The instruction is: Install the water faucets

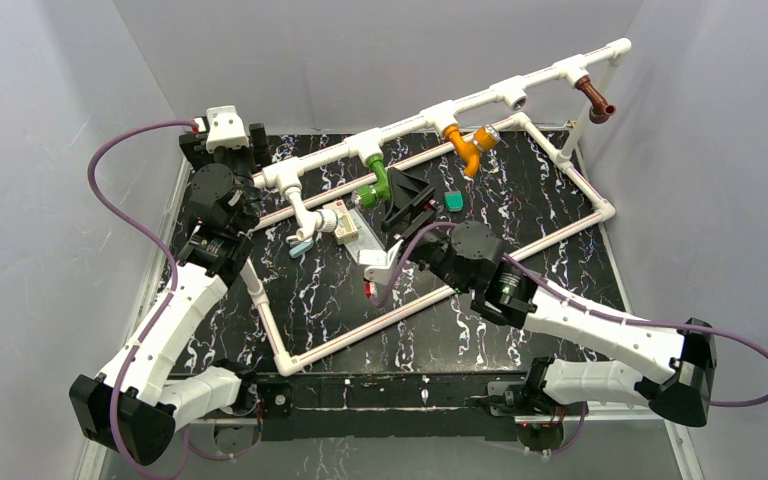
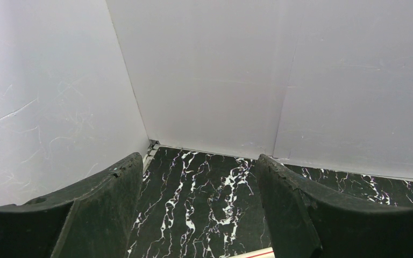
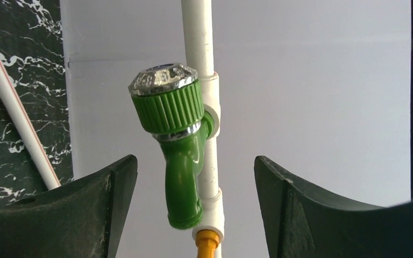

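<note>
The long white pipe with tee sockets carries a brown faucet, an orange faucet, a green faucet and a white faucet. One tee between orange and brown is empty. My right gripper is open just in front of the green faucet. In the right wrist view the green faucet hangs between the open fingers, untouched, with the orange faucet below it. My left gripper is open and empty at the back left corner.
A white pipe frame lies on the black marbled table. A small teal piece and a white and metal part lie near the right gripper. Grey walls close in the back and both sides.
</note>
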Available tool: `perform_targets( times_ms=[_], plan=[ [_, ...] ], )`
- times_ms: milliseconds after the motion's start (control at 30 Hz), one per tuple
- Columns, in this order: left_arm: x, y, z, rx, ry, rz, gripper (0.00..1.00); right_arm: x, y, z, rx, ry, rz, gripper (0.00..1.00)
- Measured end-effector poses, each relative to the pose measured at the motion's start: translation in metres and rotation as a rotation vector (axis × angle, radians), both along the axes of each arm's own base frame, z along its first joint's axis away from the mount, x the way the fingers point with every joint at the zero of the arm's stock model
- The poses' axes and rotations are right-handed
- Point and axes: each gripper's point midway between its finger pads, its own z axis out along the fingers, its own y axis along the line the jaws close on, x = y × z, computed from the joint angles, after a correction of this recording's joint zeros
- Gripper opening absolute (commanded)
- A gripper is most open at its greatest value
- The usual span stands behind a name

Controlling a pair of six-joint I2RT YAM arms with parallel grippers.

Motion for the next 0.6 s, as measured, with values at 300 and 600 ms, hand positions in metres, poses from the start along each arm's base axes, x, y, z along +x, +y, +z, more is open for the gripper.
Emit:
perform_targets(
  times_ms=[300, 600],
  plan=[
    [0.000, 0.000, 0.000, 0.000, 0.000, 0.000, 0.74, 0.015, 0.012, -0.001, 0.015, -0.042, -0.050, 0.73],
    [0.000, 0.000, 0.000, 0.000, 0.000, 0.000, 0.74, 0.024, 0.022, -0.013, 0.037, -0.014, -0.074, 0.47]
  ],
)
